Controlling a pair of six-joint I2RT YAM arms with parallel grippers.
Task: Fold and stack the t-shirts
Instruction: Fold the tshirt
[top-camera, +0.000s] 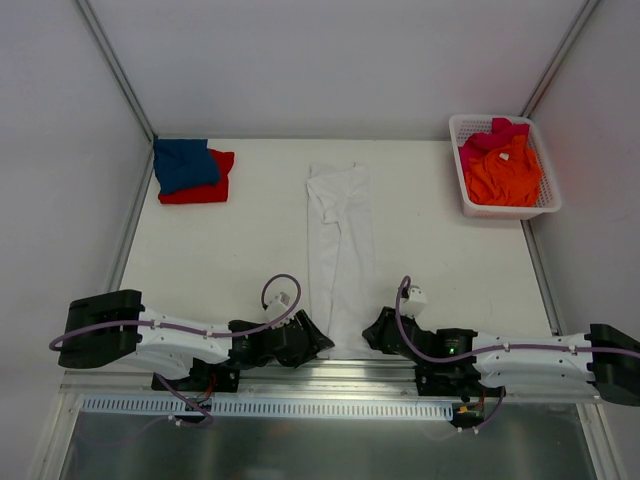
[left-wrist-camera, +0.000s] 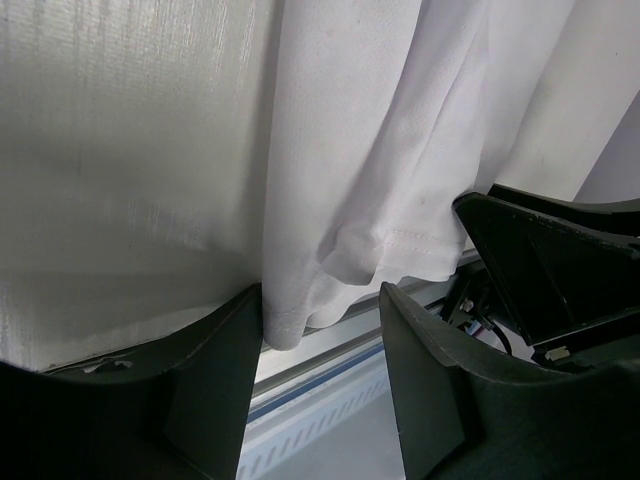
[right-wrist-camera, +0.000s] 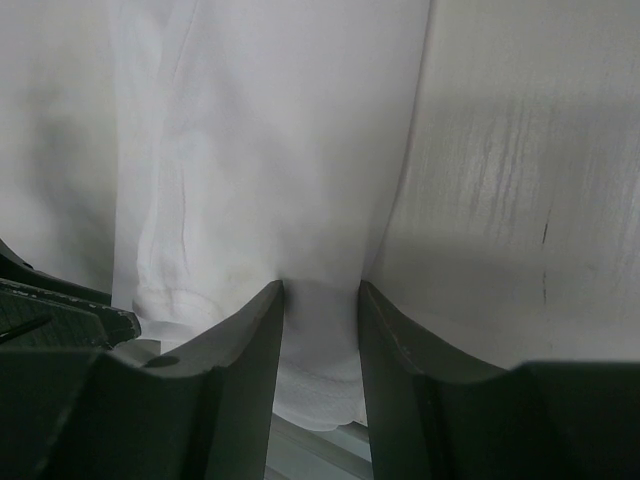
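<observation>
The white t-shirt (top-camera: 340, 250) lies as a long narrow strip down the middle of the table, its hem at the near edge. My left gripper (top-camera: 318, 343) is at the hem's left corner. In the left wrist view its jaws (left-wrist-camera: 320, 330) stand apart, and the hem corner (left-wrist-camera: 290, 325) touches only the left finger. My right gripper (top-camera: 377, 335) is at the hem's right corner, and in the right wrist view (right-wrist-camera: 320, 300) its jaws stand apart with white cloth (right-wrist-camera: 320, 350) between them. The blue t-shirt (top-camera: 185, 163) lies folded on the folded red t-shirt (top-camera: 205, 190) at the far left.
A white lattice basket (top-camera: 460, 135) at the far right holds the orange t-shirt (top-camera: 505, 175) and the pink t-shirt (top-camera: 495, 130). A metal rail (top-camera: 330, 378) runs along the near table edge, right under both grippers. Enclosure walls stand on three sides.
</observation>
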